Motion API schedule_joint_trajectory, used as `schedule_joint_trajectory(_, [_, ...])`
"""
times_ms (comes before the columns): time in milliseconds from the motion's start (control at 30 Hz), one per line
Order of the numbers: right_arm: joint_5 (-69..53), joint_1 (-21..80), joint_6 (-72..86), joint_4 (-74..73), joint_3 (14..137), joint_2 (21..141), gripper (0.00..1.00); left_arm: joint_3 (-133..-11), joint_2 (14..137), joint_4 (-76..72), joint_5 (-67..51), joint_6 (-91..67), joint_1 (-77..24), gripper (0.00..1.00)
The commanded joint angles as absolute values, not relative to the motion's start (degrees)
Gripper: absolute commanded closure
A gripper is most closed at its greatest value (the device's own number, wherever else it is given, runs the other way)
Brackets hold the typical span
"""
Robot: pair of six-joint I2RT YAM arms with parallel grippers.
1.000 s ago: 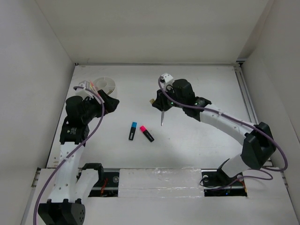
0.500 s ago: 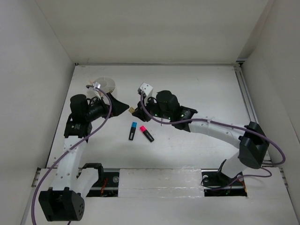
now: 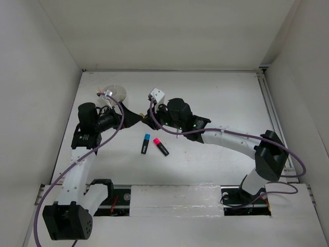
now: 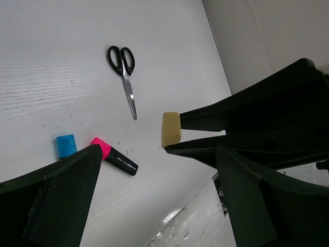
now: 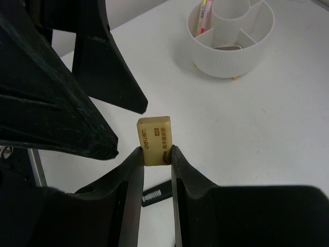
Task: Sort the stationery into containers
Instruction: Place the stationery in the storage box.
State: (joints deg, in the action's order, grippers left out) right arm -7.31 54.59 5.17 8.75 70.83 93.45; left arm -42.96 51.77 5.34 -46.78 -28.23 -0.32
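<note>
Beside the white bowl (image 5: pixel 231 64), on its near side: tan block (image 5: pixel 154 133), which you are pinching in the right gripper (image 5: pixel 156 154) and offering to the left gripper (image 4: pixel 158 152), jaws spread wide; this handover is probably calling for the left to clamp next.

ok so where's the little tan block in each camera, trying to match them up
top external: the tan block is a faint speck left of centre, at the right gripper tip.
left wrist: mid-picture, upright, held by black fingers reaching in from the right.
right wrist: centre, upright between that camera's own fingers.
shared landmark: the right gripper shut on it, seen in all three.
</note>
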Motion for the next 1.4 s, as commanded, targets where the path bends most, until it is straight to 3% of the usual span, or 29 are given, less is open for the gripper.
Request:
schedule_joint_trajectory(0, [-7.8,55.3,5.8,15.5,73.9,92.5,1.00,-42.3,51.9,2.5,-48.7,-28.1,-0.4,0.13])
schedule_joint_trajectory(167, [-10.5,56.3,6.3,16.6,73.9,92.5,1.00,-42.3,51.9,2.5,-48.7,-28.1,-0.4,0.18])
schedule_joint_trajectory(433, [-10.5,56.9,6.3,18.4,73.9,92.0,1.00,-42.3,51.9,2.5,-48.7,-28.1,-0.4,0.43])
schedule_joint_trajectory(1367, [-15.2,59.5,6.3,18.4,76.2,94.2,1.00,-42.8,53.0,2.5,-49.2,-27.6,1.8,0.47])
